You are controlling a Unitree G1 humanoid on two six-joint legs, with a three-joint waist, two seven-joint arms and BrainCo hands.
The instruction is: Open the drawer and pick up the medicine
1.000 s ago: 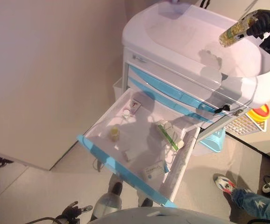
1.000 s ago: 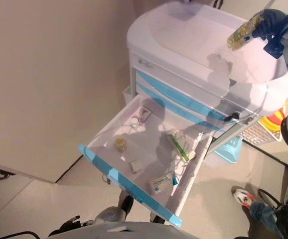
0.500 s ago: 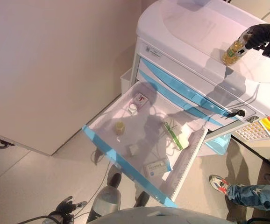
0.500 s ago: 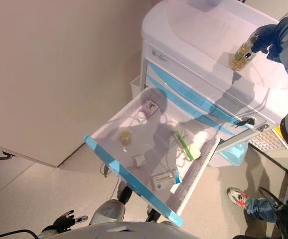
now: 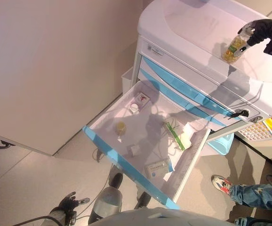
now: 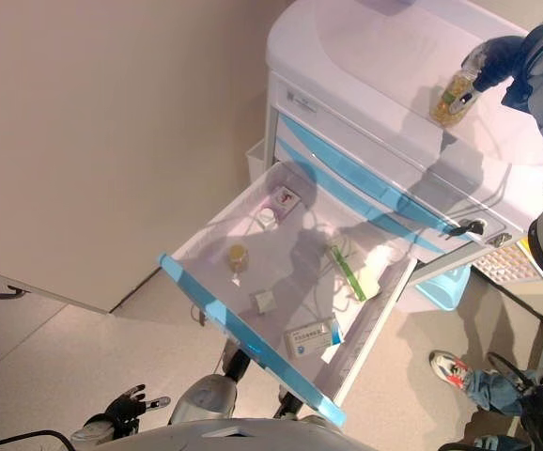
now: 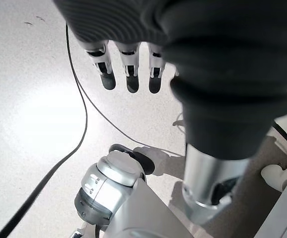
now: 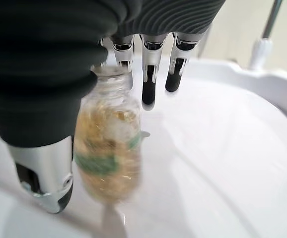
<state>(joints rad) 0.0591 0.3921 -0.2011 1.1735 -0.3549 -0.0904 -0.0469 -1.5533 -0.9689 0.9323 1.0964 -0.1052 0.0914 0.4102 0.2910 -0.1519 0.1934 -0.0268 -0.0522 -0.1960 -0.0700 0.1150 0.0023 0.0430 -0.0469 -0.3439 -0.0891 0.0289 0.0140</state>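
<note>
So here's where I'm at. The cart (image 5: 206,42) takes up most of the head views, white with blue-fronted drawers, and its lowest drawer (image 5: 140,141) is pulled right out toward me. That half of the task looks done.

Inside the drawer there's a scatter of small stuff: a white box (image 5: 156,168) near the front corner, a green strip (image 5: 174,136) toward the right wall, a little amber vial (image 5: 121,127), plus a few bits I can't make out. None of that is what I'm after now.

The medicine bottle (image 6: 452,92) (clear, full of yellowish capsules, green label) is already out of the drawer and up over the cart's top tray. My right hand (image 6: 499,58) is letting go of it at the neck end, with the thumb and the fingers opening to set it down. From the right wrist view the bottle (image 8: 108,153) looks to be just above the tray surface, though I can't tell if the base is touching.

Left hand (image 5: 69,205) is idle down low by the floor, fingers hanging loose and holding nothing.

My read: the pick-up is basically done. Next thing is keeping the pinch firm and getting the bottle level, since a grip that high could let it swing or slip.
</note>
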